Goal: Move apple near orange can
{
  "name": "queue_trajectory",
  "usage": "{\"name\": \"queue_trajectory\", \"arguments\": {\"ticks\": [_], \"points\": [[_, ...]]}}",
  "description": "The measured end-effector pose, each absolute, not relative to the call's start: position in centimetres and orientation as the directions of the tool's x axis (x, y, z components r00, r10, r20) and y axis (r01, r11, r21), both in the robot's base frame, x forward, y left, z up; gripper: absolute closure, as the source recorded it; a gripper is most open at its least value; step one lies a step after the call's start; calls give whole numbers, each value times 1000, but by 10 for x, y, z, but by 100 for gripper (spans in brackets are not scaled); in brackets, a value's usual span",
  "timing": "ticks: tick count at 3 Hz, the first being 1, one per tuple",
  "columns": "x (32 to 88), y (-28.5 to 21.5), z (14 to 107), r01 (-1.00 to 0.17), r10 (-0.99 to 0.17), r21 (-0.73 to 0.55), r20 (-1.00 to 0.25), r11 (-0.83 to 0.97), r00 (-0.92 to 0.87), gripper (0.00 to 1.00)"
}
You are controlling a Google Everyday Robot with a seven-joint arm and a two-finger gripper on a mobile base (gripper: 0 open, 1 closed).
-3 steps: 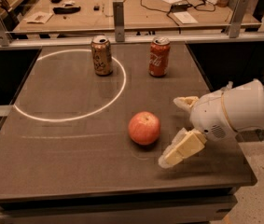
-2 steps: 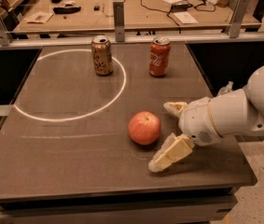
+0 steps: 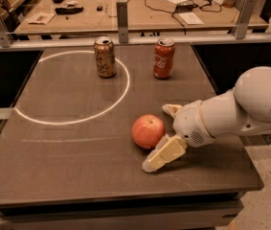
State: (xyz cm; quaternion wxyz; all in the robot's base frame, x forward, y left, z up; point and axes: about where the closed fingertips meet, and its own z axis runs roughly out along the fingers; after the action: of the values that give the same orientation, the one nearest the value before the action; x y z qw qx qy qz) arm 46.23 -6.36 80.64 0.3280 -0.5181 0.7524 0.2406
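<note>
The round red-orange apple with a pale yellowish patch (image 3: 148,131) is sitting on the dark brown desk (image 3: 77,171), lower right of centre in the frame. The cream-fingered pincer (image 3: 159,136) is coming in from the right on a bulky white arm (image 3: 250,104) and is standing open. One finger (image 3: 172,110) is reaching past the apple's upper right side, and the other (image 3: 163,155) is lying low at its lower right, tip resting near the desk surface. Whether either finger is actually pressing on the fruit cannot be told.

The mottled amber-orange drinks can with a silver top (image 3: 105,56) is standing upright in the upper middle, well apart from the apple, right on the far arc of a thin white ring (image 3: 121,96) marked on the desk. The red Coca-Cola can (image 3: 164,58) is standing upright to its right, outside the ring.

Bare desk is lying between the apple and both cans, and the whole left half inside the ring is offering open surface. The near edge is running below the pincer, and the right edge is passing under the arm
</note>
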Motion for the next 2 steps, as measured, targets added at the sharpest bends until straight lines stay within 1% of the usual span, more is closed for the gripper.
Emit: {"name": "queue_trajectory", "arguments": {"ticks": [1, 2], "points": [[462, -64, 807, -937, -622, 22, -743, 347, -248, 0], [466, -60, 806, -931, -616, 48, -737, 361, -277, 15]]}}
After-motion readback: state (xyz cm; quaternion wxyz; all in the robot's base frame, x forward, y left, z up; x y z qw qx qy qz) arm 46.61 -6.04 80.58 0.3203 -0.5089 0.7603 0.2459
